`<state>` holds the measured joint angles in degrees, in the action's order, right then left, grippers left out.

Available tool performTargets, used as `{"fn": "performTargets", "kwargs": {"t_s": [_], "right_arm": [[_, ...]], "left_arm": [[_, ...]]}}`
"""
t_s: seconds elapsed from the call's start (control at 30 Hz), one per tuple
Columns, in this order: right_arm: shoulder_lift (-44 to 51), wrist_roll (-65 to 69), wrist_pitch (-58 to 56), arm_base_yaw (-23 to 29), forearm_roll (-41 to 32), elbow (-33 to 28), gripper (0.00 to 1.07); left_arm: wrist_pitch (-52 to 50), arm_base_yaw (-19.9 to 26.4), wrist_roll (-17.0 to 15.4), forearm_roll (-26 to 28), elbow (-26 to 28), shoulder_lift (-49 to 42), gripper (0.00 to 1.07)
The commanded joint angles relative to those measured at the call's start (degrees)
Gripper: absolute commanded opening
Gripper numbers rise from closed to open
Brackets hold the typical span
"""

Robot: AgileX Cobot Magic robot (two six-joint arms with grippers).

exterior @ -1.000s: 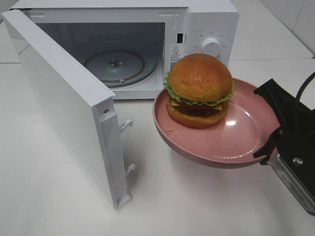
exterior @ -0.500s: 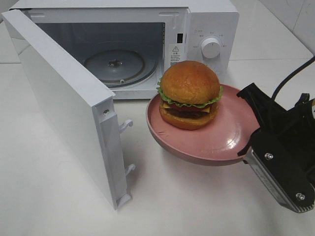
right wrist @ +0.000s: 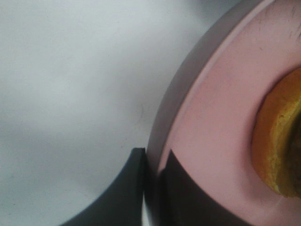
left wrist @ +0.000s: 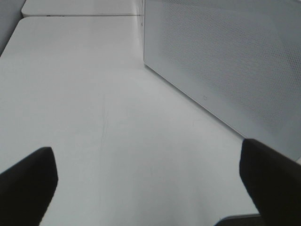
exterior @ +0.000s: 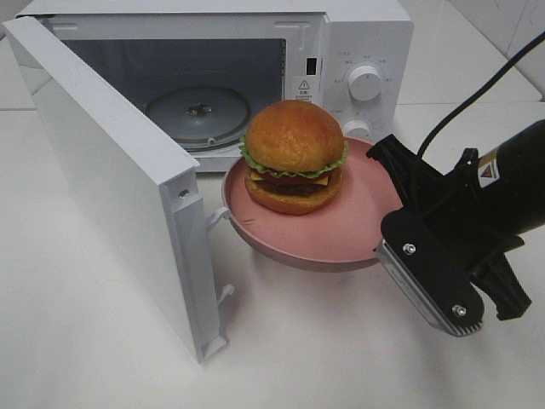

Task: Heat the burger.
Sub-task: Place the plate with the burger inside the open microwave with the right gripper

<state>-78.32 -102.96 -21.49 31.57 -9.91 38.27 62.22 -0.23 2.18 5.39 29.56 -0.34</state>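
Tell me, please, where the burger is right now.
In the exterior high view the burger sits mid-frame on the pink plate, which the right end effector holds before the open microwave.

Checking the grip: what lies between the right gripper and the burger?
Only bare pink plate separates the right gripper from the burger, clearest in the exterior high view.

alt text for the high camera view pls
The right gripper, shut on the rim of a pink plate, holds a burger in front of an open white microwave, its door swung wide on the left.
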Motion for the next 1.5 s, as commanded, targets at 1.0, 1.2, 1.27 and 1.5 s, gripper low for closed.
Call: {"fn": "performTargets", "kwargs": {"t_s": [1.0,1.2,1.27,1.5], "right_arm": [[-17.5,-13.5,1.1,3.1,-6.3,20.2,0.00],[-19.7,-13.5,0.4,3.1,-6.3,23.0,0.00],[-21.3,-13.5,-0.1,3.1,-6.3,24.9,0.00],[-23.9,-12.9,-0.8,3.1,-6.3,28.0,0.00]], "left_arm": [[-0.8,-0.3,-0.1,0.5,0.0,-0.9,0.98],[-0.8,-0.3,-0.1,0.5,0.0,-0.9,0.98],[-0.8,-0.3,-0.1,0.5,0.0,-0.9,0.98],[-0.8,-0.3,-0.1,0.5,0.0,-0.9,0.98]]}}
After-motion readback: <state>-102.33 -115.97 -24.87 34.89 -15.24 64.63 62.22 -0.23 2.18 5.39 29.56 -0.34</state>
